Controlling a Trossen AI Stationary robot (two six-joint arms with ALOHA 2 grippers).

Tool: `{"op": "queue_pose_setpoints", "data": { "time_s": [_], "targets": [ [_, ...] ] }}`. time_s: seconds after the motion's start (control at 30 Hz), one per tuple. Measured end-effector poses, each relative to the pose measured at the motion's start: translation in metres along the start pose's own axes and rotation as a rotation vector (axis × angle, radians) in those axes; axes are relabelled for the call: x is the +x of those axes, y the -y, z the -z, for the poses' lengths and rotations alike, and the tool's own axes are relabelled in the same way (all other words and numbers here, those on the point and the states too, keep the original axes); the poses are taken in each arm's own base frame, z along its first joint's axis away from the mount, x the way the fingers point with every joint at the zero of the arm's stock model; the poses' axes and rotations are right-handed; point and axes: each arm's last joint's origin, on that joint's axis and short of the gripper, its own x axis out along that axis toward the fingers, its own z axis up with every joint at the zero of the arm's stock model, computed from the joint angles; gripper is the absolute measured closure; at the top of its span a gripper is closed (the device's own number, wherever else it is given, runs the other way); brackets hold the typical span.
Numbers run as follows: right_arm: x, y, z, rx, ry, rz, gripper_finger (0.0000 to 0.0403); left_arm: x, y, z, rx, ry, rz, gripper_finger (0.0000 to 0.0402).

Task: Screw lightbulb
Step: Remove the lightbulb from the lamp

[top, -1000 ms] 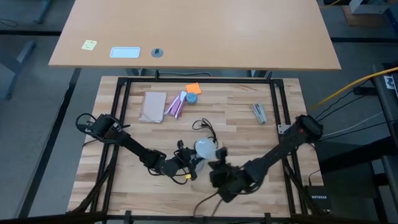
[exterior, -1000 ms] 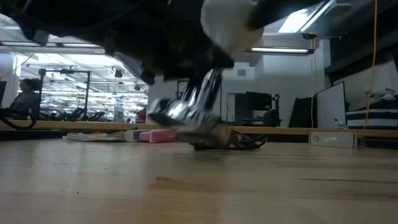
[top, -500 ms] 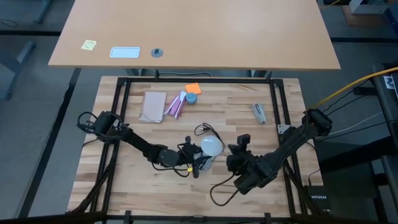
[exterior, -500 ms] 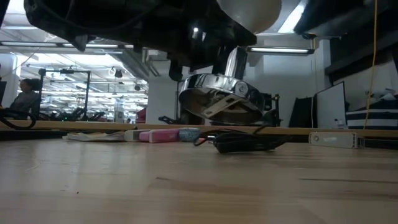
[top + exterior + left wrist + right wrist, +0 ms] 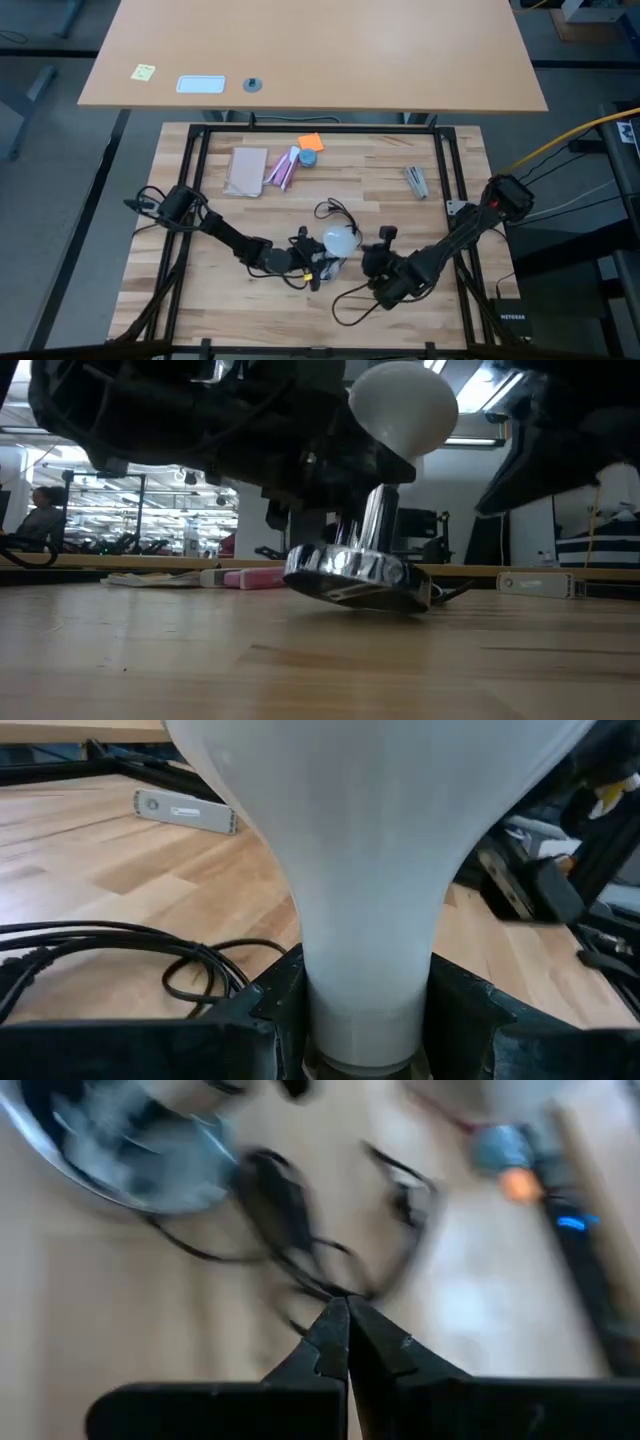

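Lightbulb (image 5: 402,405): frosted white, held above the tabletop near the middle of the front half of the table (image 5: 460,190). Long axis close to upright, tilted slightly; globe uppermost, narrow neck pointing down into the metal stem of the socket (image 5: 360,573).

Socket: round silvery disc, tipped, one edge resting on the wood, the other raised. Thin dark cord (image 5: 330,208) loops away from it toward the table's middle.

Left gripper (image 5: 365,1010): fingers clamped on either side of the bulb's neck, just above the socket.

Right gripper (image 5: 347,1342): just beside the bulb and socket, on the table's right side, not touching them; fingertips pressed together with nothing between them.

Far side of the table: pink-and-white packet (image 5: 282,170), tan pad (image 5: 246,171), orange note (image 5: 311,142), small metal clip (image 5: 417,181).
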Motion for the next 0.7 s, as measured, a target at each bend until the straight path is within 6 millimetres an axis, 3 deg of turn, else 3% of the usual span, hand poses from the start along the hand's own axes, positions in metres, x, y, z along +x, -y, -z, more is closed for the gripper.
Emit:
{"op": "queue_pose_setpoints", "data": {
  "time_s": [0.27, 0.53, 0.7],
  "targets": [
    [0.031, -0.028, 0.012, 0.128, 0.297, -0.237, 0.04, -0.011, 0.012, 0.013, 0.068, -0.087, 0.01, 0.0263],
    [0.075, -0.038, 0.022, 0.194, 0.24, -0.334, 0.04, -0.019, 0.019, 0.019, 0.136, -0.105, 0.035, 0.0263],
    [0.09, -0.046, 0.021, 0.264, 0.249, -0.398, 0.04, -0.019, 0.018, 0.021, 0.134, -0.116, 0.019, 0.0263]
  ]
}}
